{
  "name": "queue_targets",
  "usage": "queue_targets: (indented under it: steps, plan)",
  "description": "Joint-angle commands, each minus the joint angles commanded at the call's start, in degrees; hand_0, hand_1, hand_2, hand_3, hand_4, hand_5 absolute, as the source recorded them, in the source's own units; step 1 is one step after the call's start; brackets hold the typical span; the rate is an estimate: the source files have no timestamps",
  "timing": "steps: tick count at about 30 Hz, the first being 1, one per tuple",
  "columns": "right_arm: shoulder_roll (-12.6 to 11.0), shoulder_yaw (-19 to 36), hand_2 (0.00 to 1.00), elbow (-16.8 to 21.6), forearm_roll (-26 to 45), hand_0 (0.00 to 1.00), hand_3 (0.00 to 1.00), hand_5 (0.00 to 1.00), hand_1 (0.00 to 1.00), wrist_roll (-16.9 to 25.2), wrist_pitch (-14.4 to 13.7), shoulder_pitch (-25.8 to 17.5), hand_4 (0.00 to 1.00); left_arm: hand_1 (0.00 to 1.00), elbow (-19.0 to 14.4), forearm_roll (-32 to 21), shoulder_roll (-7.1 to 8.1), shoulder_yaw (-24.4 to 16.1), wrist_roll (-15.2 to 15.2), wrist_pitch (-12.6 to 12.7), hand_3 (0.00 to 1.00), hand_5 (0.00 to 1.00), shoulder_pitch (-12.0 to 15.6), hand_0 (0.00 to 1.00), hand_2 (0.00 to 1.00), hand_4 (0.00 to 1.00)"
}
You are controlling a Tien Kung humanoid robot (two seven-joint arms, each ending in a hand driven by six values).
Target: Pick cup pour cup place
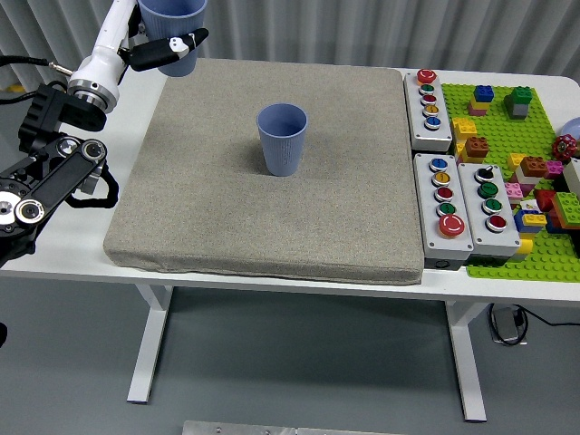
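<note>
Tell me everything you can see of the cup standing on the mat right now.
The cup is a blue-grey tumbler that looks like matte plastic, with faint vertical ribs and a taper toward its base. It stands upright, mouth open upward, a little behind the middle of the grey mat. Its inside is in shadow, so contents cannot be told. Only the mat touches it. The left hand holds a second cup far off at the back left.
</note>
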Motion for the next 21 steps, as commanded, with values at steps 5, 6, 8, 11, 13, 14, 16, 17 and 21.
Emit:
queue_targets:
  steps: [5, 6, 8, 11, 13, 14, 16, 17, 21]
  plan:
    - [0.1, -0.1, 0.613, -0.1, 0.5, 0.693, 0.613, 0.324, 0.663, 0.2, -0.1, -0.2, 0.002, 0.478, -3.3, 9.4, -1.43, -3.5, -0.2, 3.4, 0.536, 0.197, 5.5, 0.405, 0.534, 0.746]
    - [0.1, -0.1, 0.613, -0.1, 0.6, 0.693, 0.613, 0.324, 0.663, 0.3, 0.0, -0.2, 0.002, 0.478, -3.6, 10.7, -1.55, -3.7, -0.4, 3.7, 0.536, 0.197, 6.2, 0.405, 0.534, 0.746]
    - [0.1, -0.2, 0.613, -0.1, 1.0, 0.693, 0.613, 0.324, 0.663, 0.4, -0.1, -0.2, 0.002, 0.478, -4.4, 14.1, -2.47, -5.1, -0.9, 5.0, 0.536, 0.197, 8.5, 0.405, 0.534, 0.746]
    - [0.3, -0.3, 0.613, -0.2, 1.3, 0.693, 0.613, 0.326, 0.663, 0.4, -0.2, -0.3, 0.002, 0.478, -5.2, 14.7, -3.51, -6.5, -1.5, 6.1, 0.536, 0.200, 11.8, 0.406, 0.534, 0.745]
    - [0.3, -0.2, 0.613, -0.1, 1.3, 0.693, 0.613, 0.326, 0.663, 0.5, -0.2, -0.3, 0.002, 0.478, -5.4, 14.1, -3.51, -6.4, -1.9, 6.5, 0.536, 0.200, 13.3, 0.406, 0.534, 0.745]
    - [0.3, -0.1, 0.613, -0.2, 1.1, 0.693, 0.613, 0.326, 0.663, 0.5, -0.2, -0.3, 0.002, 0.478, -5.4, 14.0, -3.30, -6.2, -2.2, 6.5, 0.536, 0.200, 14.2, 0.406, 0.534, 0.745]
    - [0.3, 0.0, 0.613, -0.2, 1.0, 0.693, 0.613, 0.326, 0.663, 0.5, -0.1, -0.3, 0.002, 0.478, -5.4, 13.6, -3.05, -6.0, -2.6, 6.7, 0.536, 0.200, 15.4, 0.406, 0.534, 0.745]
    - [0.3, 0.0, 0.613, -0.2, 0.9, 0.693, 0.612, 0.327, 0.663, 0.5, -0.1, -0.3, 0.002, 0.480, -5.4, 13.3, -2.94, -5.9, -2.9, 7.0, 0.537, 0.205, 15.9, 0.421, 0.534, 0.745]
    - [0.3, 0.2, 0.613, -0.2, 0.8, 0.693, 0.612, 0.327, 0.663, 0.6, -0.1, -0.4, 0.002, 0.480, -5.0, 12.2, -2.67, -5.7, -4.9, 10.5, 0.537, 0.205, 18.2, 0.421, 0.534, 0.745]
